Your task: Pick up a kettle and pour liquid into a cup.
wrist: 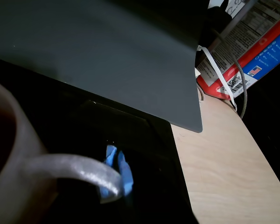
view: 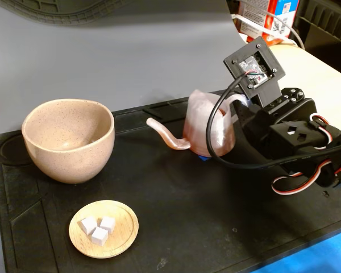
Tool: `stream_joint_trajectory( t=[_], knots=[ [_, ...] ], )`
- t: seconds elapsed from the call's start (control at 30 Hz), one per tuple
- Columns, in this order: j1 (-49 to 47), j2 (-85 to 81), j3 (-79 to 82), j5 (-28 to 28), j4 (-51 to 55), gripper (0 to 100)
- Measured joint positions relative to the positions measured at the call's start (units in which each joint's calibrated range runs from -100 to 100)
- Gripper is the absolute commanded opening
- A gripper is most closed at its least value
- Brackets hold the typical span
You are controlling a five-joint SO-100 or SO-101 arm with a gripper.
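Note:
The translucent pinkish kettle stands at the middle of the black mat, its thin spout pointing left toward the cup. A reddish tint low in its body shows the liquid. The cup, a large speckled beige bowl, sits at the left, a spout's length away. My gripper is at the kettle's right side by the loop handle. In the wrist view the handle crosses just over a blue-tipped finger. The jaws are hidden behind the gripper's own body in the fixed view.
A small wooden saucer with three white cubes lies at the mat's front left. A grey backdrop sheet stands behind. A printed carton and cables sit on the wooden table at the back right.

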Motion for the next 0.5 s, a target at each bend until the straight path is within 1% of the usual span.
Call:
stream_joint_trajectory(
  t=[0.23,0.4,0.5],
  knots=[
    [-0.8,-1.6,0.1,0.0,0.3,1],
    [-0.8,-7.0,0.1,0.0,6.7,1],
    [-0.8,-9.8,0.1,0.0,8.1,1]
  ],
)
